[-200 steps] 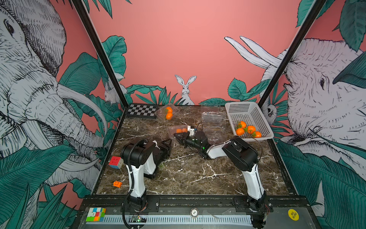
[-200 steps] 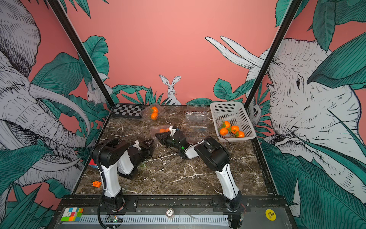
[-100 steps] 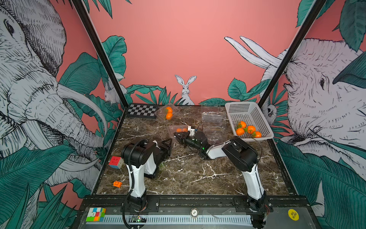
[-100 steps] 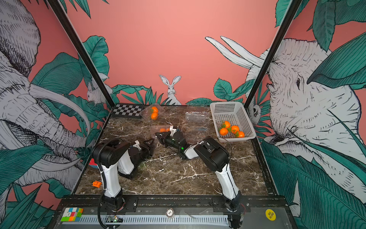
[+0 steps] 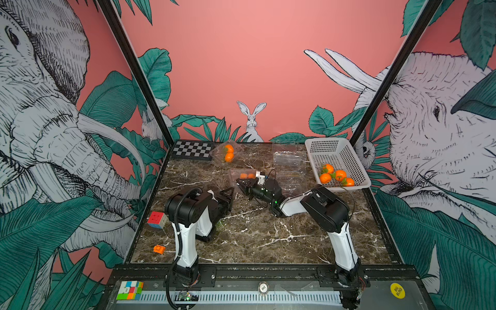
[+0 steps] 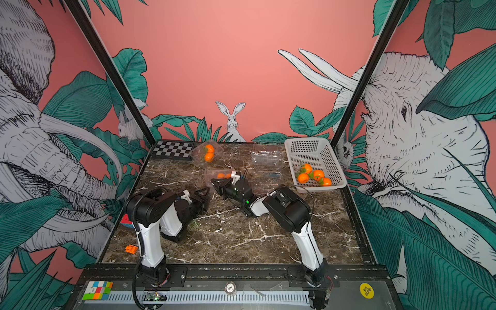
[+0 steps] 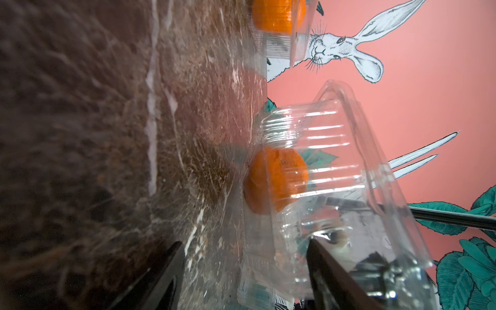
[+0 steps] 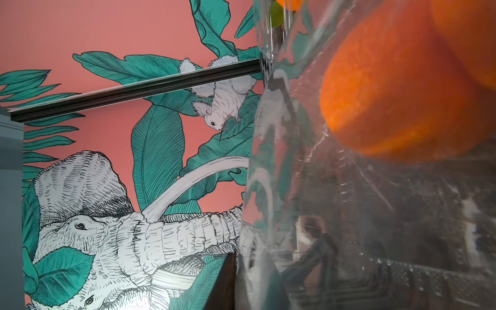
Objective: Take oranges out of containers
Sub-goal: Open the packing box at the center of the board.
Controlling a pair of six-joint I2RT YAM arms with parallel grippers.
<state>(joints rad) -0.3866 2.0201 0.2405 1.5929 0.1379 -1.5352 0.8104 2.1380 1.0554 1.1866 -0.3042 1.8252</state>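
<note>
1. Mid clamshell, centre-rear of table: 2 oranges are seen inside, side by side. Whether the lid is latched can't be told.
2. R gripper is set at that box's near edge, jaws nearly together w/ the clear wall pinched between them. In the R wrist view the plastic fills about the right half of the frame, w/ fruit close behind it.
3. L gripper is rolled on its side just beside the same box, jaws wide apart, nothing held. Contact w/ the box can't be told.
4. Rear clamshell, next to the chessboard: 2 more oranges are held in it, one behind the other.
5. 2 empty clamshells are placed between the mid clamshell and the basket, one behind the other.
6. White perforated basket, at the right edge: 4 leafy oranges are gathered at its near end.
7. Surface: dark brown marble table w/ white veins. A Rubik's cube and a small orange block are seen at the left edge, and a 2nd cube on the front ledge.
8. Room: the walls are pink, printed w/ a rabbit, elephants and green leaves.
</note>
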